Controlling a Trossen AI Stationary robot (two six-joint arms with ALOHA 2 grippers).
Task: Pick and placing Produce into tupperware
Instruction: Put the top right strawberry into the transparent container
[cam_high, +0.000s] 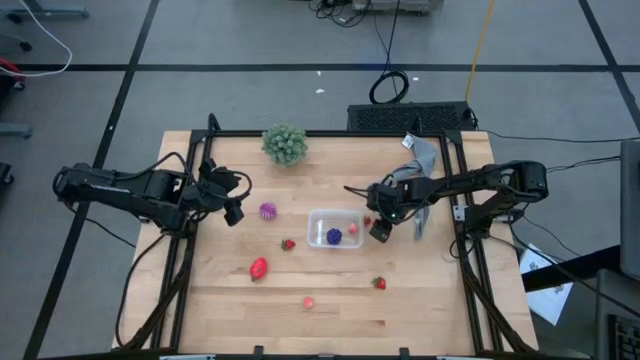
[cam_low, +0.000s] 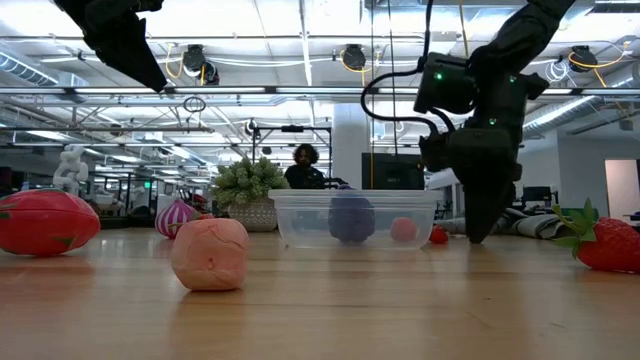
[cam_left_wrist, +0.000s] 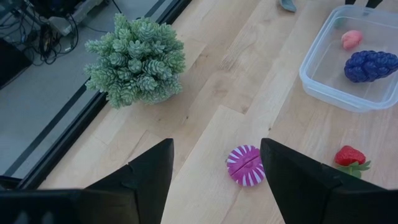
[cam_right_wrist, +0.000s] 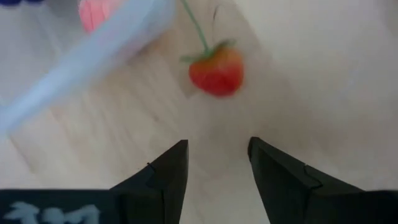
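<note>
While the left pincer (cam_high: 234, 213) hovers wide near the tabletop's (cam_high: 330, 290) left edge, the right pincer (cam_right_wrist: 214, 163), narrowly parted, is down at the tabletop beside the tupperware (cam_high: 335, 229), next to what seems a small red fruit (cam_right_wrist: 216, 70). Grey tiled floor (cam_high: 250, 90) surrounds the tabletop.

1. A robotics lab in an open, industrial-looking hall.
2. Exposed ceiling pipes (cam_low: 300, 92) and round hanging lamps (cam_low: 351, 56) run overhead.
3. The wooden table (cam_high: 320, 310) stands on a grey floor marked with black tape lines (cam_high: 300, 68); loose cables (cam_high: 388, 85) trail across it.
4. A person (cam_low: 303, 166) sits far back among desks.
</note>
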